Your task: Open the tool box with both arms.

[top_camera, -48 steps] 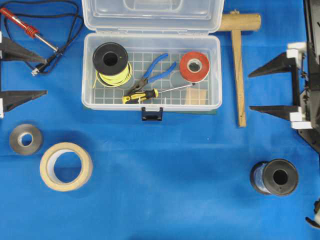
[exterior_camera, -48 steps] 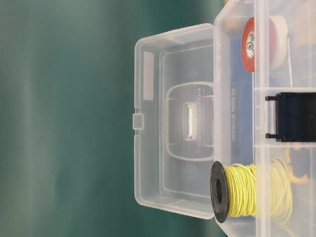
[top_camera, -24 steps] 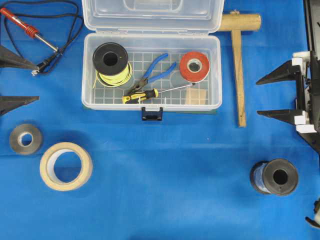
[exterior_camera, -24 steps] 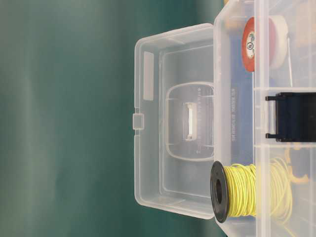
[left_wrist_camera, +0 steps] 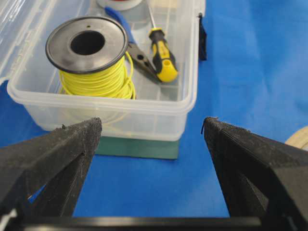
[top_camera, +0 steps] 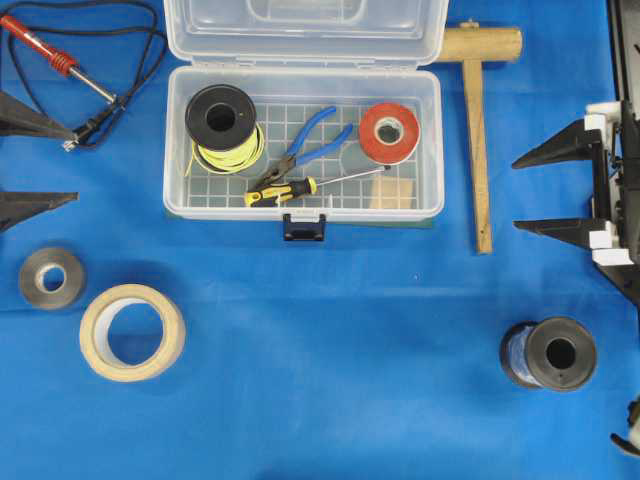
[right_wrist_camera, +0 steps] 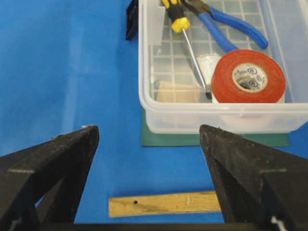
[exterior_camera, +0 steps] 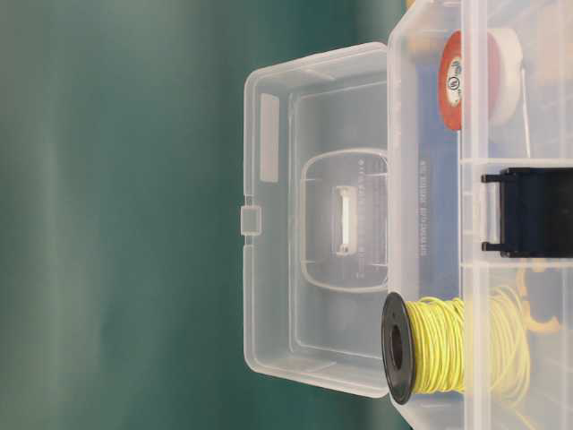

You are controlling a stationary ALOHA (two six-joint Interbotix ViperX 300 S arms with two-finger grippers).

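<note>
Tool box (top_camera: pixel 303 205) — clear, glossy plastic, rectangular with rounded corners — placed at the far centre of the blue cloth (top_camera: pixel 330 340), on a thin green mat (left_wrist_camera: pixel 137 147). Lid (top_camera: pixel 303 30) swung fully back, translucent, with a moulded handle recess. Black latch (top_camera: pixel 304 228) hanging at the near wall.

Inside, on a gridded floor:
- Black-flanged spool of yellow wire (top_camera: pixel 222 125), left end.
- Blue-handled pliers (top_camera: pixel 305 147), centre, lying diagonally.
- Yellow-and-black screwdriver (top_camera: pixel 283 192) with slim steel shaft, near wall.
- Red tape roll (top_camera: pixel 389 133), glossy, right end.

Left gripper (top_camera: pixel 22 160) — matte black, pointed triangular fingers (left_wrist_camera: pixel 53 149), rough-textured — spread wide, holding nothing, well left of the box. Right gripper (top_camera: pixel 557 190) likewise spread wide and empty, white mounts visible, well right of the box.

Around the box:
- Wooden mallet (top_camera: pixel 478 120), pale and squared, just right.
- Red-handled soldering iron (top_camera: pixel 55 58) with looped black cord, far left.
- Grey tape roll (top_camera: pixel 51 277) and beige masking tape ring (top_camera: pixel 132 332), near left.
- Black spool (top_camera: pixel 552 353), near right.
</note>
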